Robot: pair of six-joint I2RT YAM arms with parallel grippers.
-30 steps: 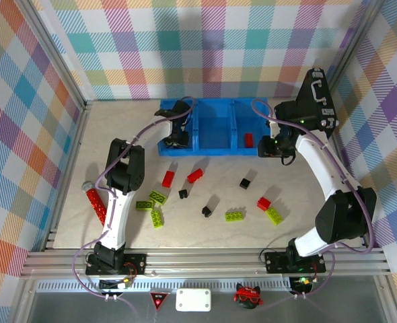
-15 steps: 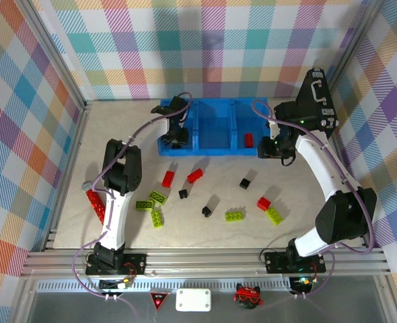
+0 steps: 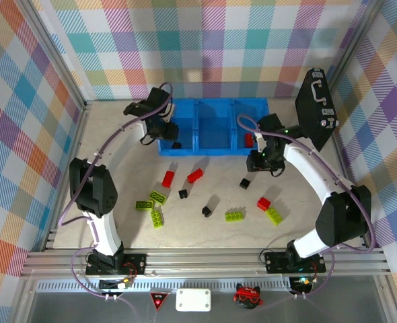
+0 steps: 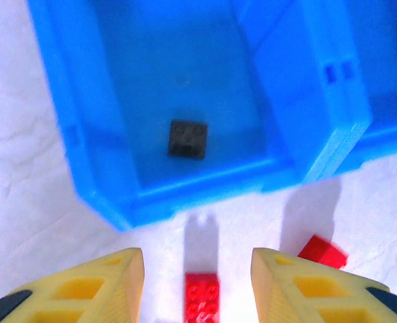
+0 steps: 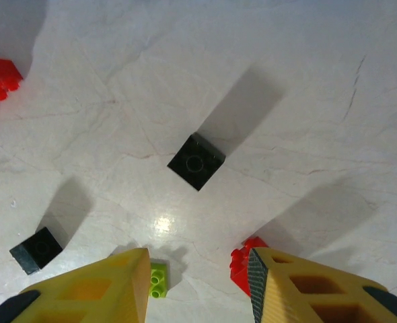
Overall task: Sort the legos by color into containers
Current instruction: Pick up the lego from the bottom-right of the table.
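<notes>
Since that black brick [image 5: 196, 161] sits loose on the table [image 5: 306, 81], near side of the right bin [image 3: 251, 102], treat it as light, stiff, slick plastic: pinch opposite flat sides squarely. Your right gripper [image 5: 195, 272] hangs above it, jaws apart, empty. Your left gripper [image 4: 197, 269], likewise spread, hovers off the left bin [image 4: 84, 168].

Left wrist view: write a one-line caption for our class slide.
Open left fingers face a blue bin holding one black brick.

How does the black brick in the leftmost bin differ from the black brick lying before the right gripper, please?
The binned brick lies inside the leftmost bin, already sorted; the table brick rests on the table, unsorted, before the right gripper with open jaws. Both are small and black.
</notes>
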